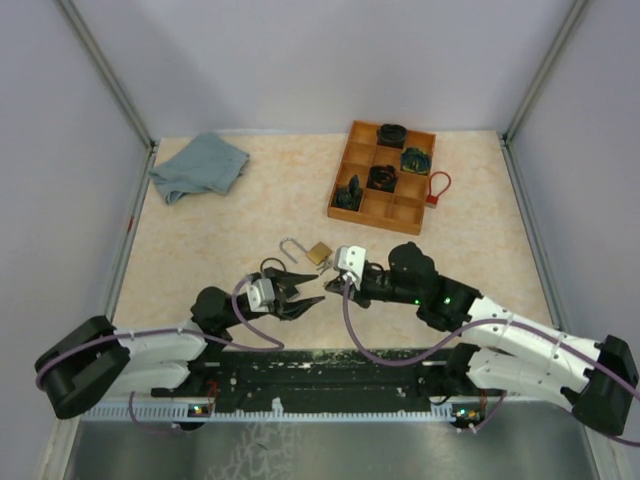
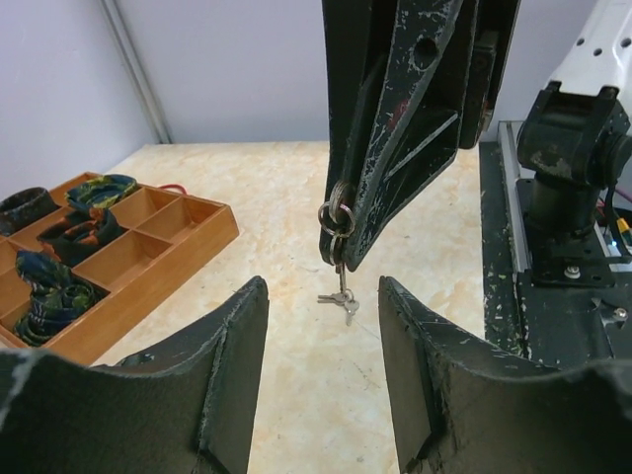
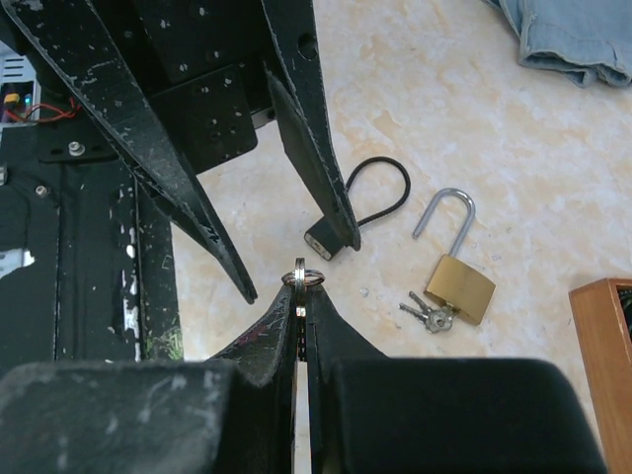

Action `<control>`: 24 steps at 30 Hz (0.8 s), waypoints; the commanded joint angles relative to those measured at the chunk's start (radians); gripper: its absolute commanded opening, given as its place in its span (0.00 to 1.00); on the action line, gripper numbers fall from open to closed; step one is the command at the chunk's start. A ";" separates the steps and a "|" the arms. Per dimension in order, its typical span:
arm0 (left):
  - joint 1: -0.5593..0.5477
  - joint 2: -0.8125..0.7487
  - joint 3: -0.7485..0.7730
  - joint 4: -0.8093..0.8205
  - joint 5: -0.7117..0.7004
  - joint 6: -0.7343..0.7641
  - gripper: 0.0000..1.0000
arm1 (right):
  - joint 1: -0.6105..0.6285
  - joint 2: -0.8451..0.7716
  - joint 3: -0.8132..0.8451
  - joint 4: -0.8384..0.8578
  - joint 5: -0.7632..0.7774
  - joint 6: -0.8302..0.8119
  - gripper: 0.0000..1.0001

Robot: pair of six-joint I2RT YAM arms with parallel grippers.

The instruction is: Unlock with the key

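My right gripper [image 3: 304, 286] is shut on a metal key ring [image 3: 305, 278], which sticks out at its tip. In the left wrist view the ring [image 2: 338, 217] hangs at the right fingers [image 2: 395, 148], with small keys [image 2: 342, 302] dangling just below. My left gripper [image 2: 322, 288] stands open right in front of them, nothing between its fingers. The brass padlock [image 3: 460, 288] lies on the table beyond, its shackle [image 3: 446, 209] swung open. Another small key bunch [image 3: 427, 316] lies at its lower edge. In the top view both grippers [image 1: 312, 300] [image 1: 326, 282] meet just below the padlock [image 1: 319, 252].
A black cable lock [image 3: 367, 202] lies beside the left fingers [image 3: 316, 168]. A wooden compartment tray [image 1: 350, 150] with dark items stands at the back right, a red cable lock [image 1: 437, 188] beside it. A blue cloth [image 1: 200, 165] lies at the back left.
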 commanded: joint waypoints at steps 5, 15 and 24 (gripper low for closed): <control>0.000 0.060 0.055 -0.008 0.068 0.043 0.51 | 0.007 -0.023 0.052 0.033 -0.045 0.000 0.00; 0.001 0.108 0.073 0.005 0.090 0.013 0.42 | 0.007 -0.022 0.036 0.065 -0.058 0.013 0.00; 0.001 0.100 0.077 0.008 0.073 0.003 0.30 | 0.006 -0.020 0.028 0.073 -0.060 0.018 0.00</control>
